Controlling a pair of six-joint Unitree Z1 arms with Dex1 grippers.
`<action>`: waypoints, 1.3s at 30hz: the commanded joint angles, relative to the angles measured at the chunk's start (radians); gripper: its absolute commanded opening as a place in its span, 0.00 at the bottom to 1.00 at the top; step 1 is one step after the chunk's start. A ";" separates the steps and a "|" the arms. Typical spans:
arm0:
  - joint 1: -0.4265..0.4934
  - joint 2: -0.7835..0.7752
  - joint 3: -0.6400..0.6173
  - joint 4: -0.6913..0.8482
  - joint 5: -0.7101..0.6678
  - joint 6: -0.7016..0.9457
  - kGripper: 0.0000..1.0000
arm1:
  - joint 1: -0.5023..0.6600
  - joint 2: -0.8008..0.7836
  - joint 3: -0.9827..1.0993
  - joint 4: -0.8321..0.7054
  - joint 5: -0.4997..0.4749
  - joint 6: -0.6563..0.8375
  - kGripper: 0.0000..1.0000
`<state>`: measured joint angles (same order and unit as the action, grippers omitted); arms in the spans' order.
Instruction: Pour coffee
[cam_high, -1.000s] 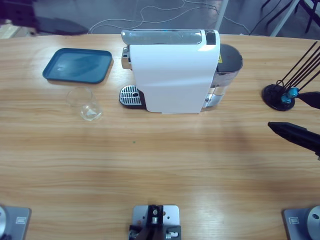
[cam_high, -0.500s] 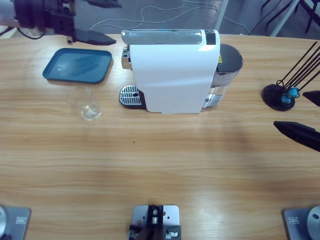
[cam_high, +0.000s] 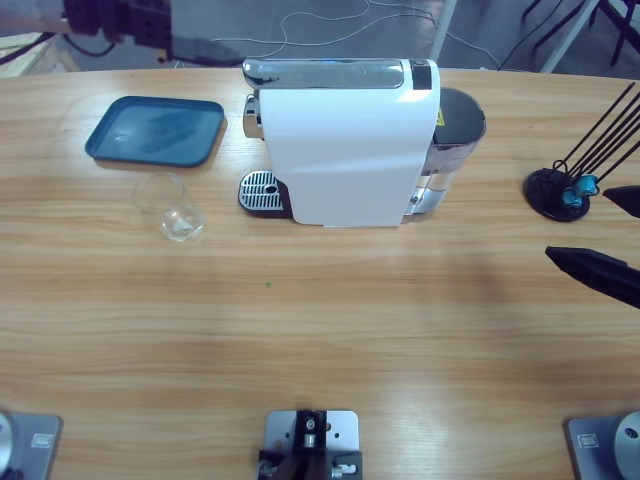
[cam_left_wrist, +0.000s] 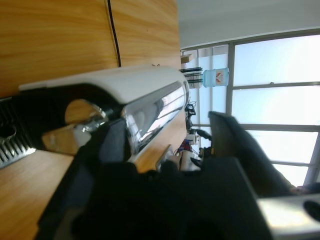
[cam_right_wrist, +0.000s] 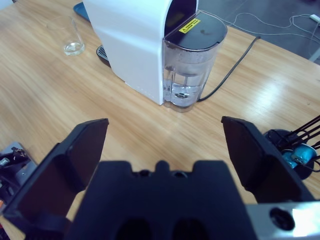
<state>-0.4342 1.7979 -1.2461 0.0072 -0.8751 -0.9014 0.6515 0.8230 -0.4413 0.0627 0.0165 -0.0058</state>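
the left gripper has drawn back to the worktop's far edge, fingers apart and empty; the right gripper barely shifted, fingers spread. the glass cup sits unmoved beside the coffee machine, no coffee visible, so pouring hasn't begun.

yellow label on water tank lid, wording unreadable
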 joint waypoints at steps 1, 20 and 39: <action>-0.026 0.089 -0.010 -0.012 -0.015 -0.011 0.60 | 0.005 -0.024 0.033 -0.008 -0.006 0.009 1.00; -0.008 0.028 0.043 -0.010 -0.024 0.016 0.62 | 0.005 -0.027 0.033 -0.009 -0.009 0.009 1.00; -0.034 -0.072 0.068 -0.006 -0.017 0.018 0.00 | 0.005 -0.035 0.037 -0.011 -0.010 0.007 1.00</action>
<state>-0.4543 1.7955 -1.2093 0.0034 -0.8825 -0.8855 0.6515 0.8077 -0.4410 0.0621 0.0165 -0.0058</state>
